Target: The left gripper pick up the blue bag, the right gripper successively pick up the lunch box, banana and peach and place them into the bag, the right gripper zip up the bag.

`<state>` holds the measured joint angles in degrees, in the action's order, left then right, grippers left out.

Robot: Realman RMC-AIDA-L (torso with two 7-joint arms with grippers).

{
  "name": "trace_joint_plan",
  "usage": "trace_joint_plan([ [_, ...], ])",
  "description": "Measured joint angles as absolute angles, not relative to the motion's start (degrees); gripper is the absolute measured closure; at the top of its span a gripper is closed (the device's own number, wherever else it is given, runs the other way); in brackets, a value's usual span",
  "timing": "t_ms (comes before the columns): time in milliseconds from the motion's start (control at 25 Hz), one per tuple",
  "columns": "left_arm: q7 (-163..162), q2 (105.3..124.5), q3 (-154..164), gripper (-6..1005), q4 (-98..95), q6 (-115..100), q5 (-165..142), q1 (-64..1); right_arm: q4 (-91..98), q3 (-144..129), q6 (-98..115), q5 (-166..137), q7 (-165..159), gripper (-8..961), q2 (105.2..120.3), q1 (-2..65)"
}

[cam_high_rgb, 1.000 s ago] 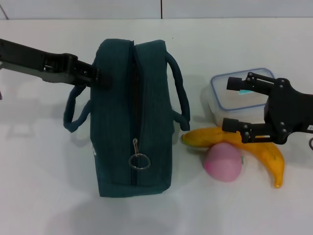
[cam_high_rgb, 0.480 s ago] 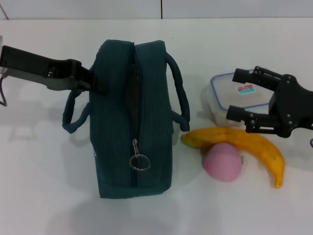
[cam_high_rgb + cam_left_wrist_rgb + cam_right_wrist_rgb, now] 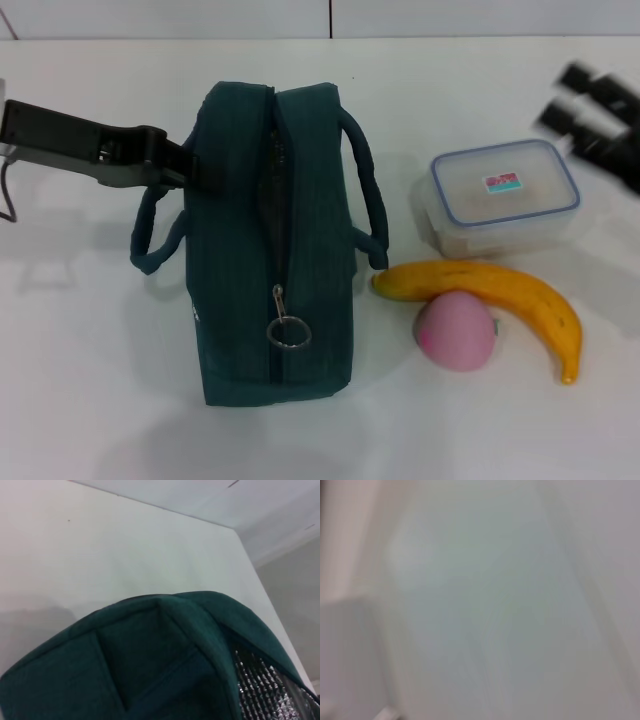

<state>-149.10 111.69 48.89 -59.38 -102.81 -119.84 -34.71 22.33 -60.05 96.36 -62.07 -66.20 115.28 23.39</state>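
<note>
White table (image 3: 100, 400). Left gripper (image 3: 196, 165) at blue bag (image 3: 270, 250) — jaws unclear. Right gripper (image 3: 600, 120) blurred, jaws unclear. Lunch box (image 3: 505, 200) unpicked — needs a grasp.

Left gripper (image 3: 197, 166) touching bag (image 3: 270, 250) — lunch box (image 3: 505, 195) apart.

White table (image 3: 90, 400) carries blue bag (image 3: 270, 250), lunch box (image 3: 505, 197), banana (image 3: 500, 295), peach (image 3: 457, 332)
</note>
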Motion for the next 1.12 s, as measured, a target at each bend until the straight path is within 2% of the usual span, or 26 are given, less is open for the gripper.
trace_joint_plan([
  [480,-146.3,113.49,48.9,952,-59.5,-102.8,-119.3,-34.5,0.8,-50.6,90.2,-45.8,-69.0,71,115.94,23.3],
  [760,-144.9,113.86,48.9,952,-59.5,-102.8,-117.9,-34.6,-1.7,-51.2,76.0,-45.7,-80.7,72,116.21,24.4],
  [1120,-143.4,114.49,49.2,952,-59.6,-103.3,-116.5,-34.9,-4.9,-51.2,70.1,-49.3,-87.2,72,116.19,29.0],
])
